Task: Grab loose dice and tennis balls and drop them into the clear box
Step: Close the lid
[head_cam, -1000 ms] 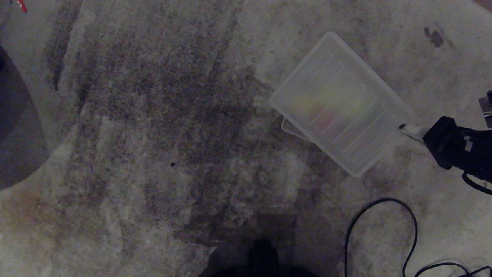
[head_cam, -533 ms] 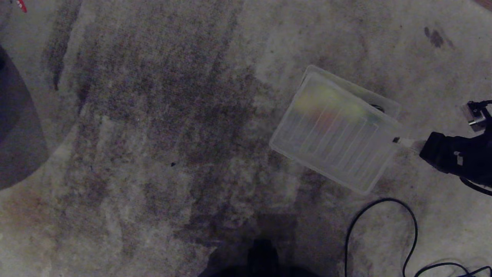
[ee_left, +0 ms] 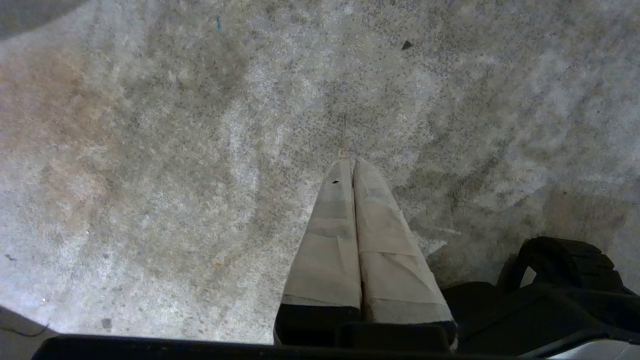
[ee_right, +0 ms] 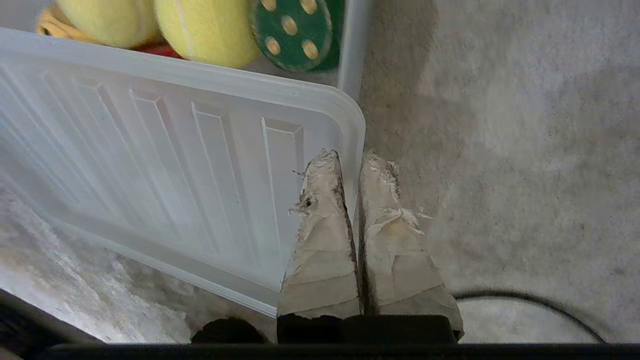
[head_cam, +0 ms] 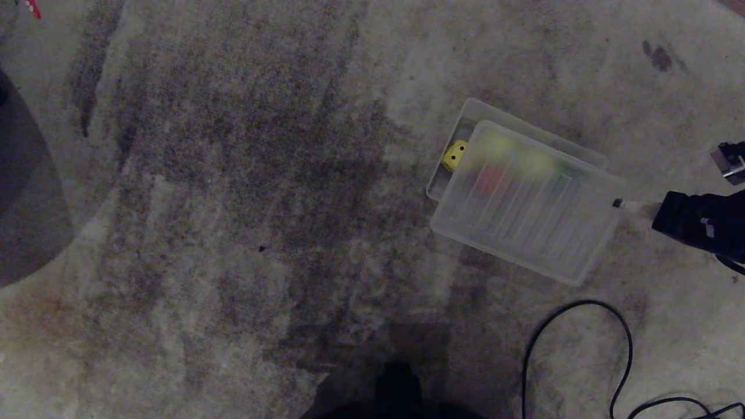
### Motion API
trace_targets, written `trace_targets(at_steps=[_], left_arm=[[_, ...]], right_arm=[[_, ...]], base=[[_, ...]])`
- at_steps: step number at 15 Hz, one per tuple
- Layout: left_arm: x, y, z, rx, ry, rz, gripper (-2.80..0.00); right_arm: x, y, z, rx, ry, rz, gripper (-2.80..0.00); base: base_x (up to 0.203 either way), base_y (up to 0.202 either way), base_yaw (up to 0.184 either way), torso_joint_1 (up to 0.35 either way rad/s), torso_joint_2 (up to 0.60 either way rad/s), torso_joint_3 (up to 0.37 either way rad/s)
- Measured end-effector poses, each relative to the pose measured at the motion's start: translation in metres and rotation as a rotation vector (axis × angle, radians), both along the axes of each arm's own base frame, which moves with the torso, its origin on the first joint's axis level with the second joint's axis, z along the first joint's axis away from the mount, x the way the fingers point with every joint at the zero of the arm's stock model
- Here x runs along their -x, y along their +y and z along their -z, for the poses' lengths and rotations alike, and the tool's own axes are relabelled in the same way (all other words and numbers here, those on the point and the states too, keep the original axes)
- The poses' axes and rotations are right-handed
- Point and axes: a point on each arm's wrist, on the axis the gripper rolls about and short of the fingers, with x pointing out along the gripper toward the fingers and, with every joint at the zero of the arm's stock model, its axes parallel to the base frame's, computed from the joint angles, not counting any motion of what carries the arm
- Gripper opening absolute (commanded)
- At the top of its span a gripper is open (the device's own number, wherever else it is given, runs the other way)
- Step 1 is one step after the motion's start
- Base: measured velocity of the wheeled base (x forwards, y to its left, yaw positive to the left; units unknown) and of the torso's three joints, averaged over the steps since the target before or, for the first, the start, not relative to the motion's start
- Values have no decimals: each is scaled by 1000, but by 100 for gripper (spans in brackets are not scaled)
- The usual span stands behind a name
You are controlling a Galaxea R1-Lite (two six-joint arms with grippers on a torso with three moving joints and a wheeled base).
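The stained grey floor (head_cam: 233,203) carried the clear plastic box (head_cam: 465,119), mostly covered by a ribbed translucent rectangular lid (head_cam: 527,203). The right hand (ee_right: 350,160) pinched that lid's edge. Inside sat two yellow-green tennis balls (ee_right: 205,30), a dark green die (ee_right: 295,32) and a yellow die (head_cam: 454,155). The left hand (ee_left: 352,162) was closed, empty.

A ribbed lid (head_cam: 524,209) covers most of the clear box (head_cam: 465,119), leaving gaps at the yellow die (head_cam: 454,155) and along one long side. A black cable (head_cam: 582,337) loops on the floor (head_cam: 233,174) nearby.
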Motion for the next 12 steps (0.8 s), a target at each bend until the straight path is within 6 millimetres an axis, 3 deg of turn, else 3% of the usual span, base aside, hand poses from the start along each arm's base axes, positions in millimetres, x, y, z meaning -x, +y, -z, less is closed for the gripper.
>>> trace_targets(at_steps=[12], left_arm=[[0, 0, 0, 0, 0, -1, -280]], right_arm=[[-16, -8, -9, -7, -34, -13, -280]], base=[[0, 0, 0, 0, 0, 0]])
